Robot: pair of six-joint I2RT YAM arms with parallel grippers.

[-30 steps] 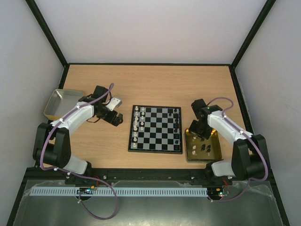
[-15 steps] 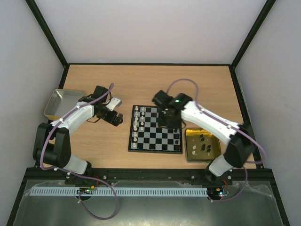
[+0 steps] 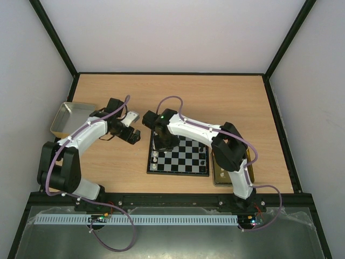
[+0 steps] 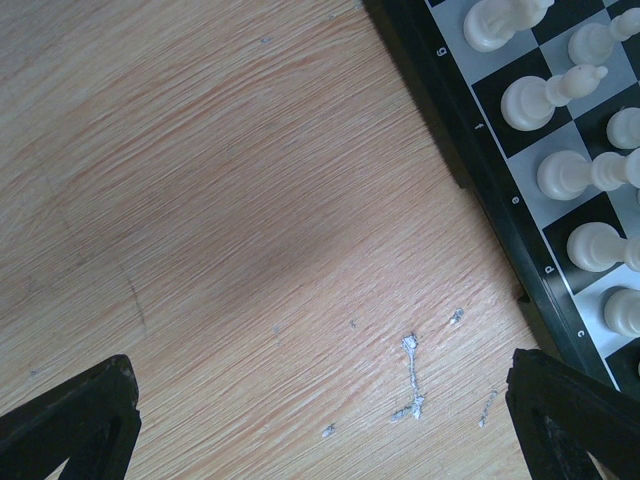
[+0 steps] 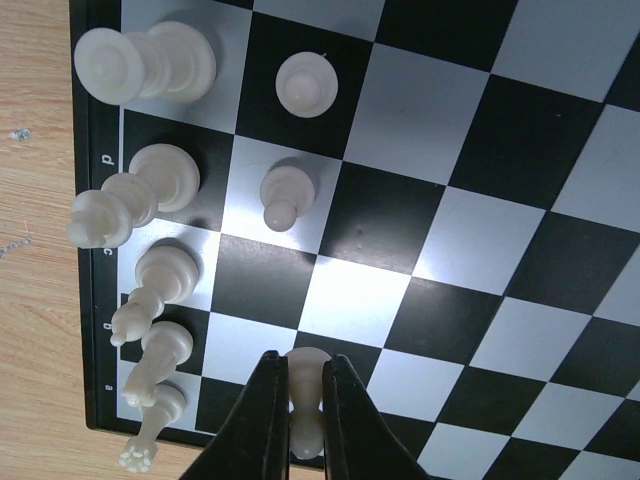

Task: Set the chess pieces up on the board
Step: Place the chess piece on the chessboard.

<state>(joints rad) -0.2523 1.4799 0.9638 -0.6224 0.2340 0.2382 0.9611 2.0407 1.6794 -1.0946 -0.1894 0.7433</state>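
The board [image 3: 183, 161] lies mid-table. White chess pieces [image 5: 160, 180] stand in its left column, and two white pawns [image 5: 285, 195] stand in the column beside it. My right gripper [image 5: 303, 368] is shut on a white pawn [image 5: 306, 400], held just above a square near the board's left corner; in the top view it [image 3: 161, 141] is over the board's left side. My left gripper [image 4: 325, 400] is open and empty over bare wood left of the board [image 4: 505, 215], where white pieces [image 4: 560, 175] show. Black pieces [image 3: 202, 155] stand along the right edge, partly hidden by my right arm.
A gold tin [image 3: 218, 178] sits right of the board, partly under my right arm. A silver tray [image 3: 67, 116] stands at the far left. A glue-like smear [image 4: 412, 375] marks the wood between my left fingers.
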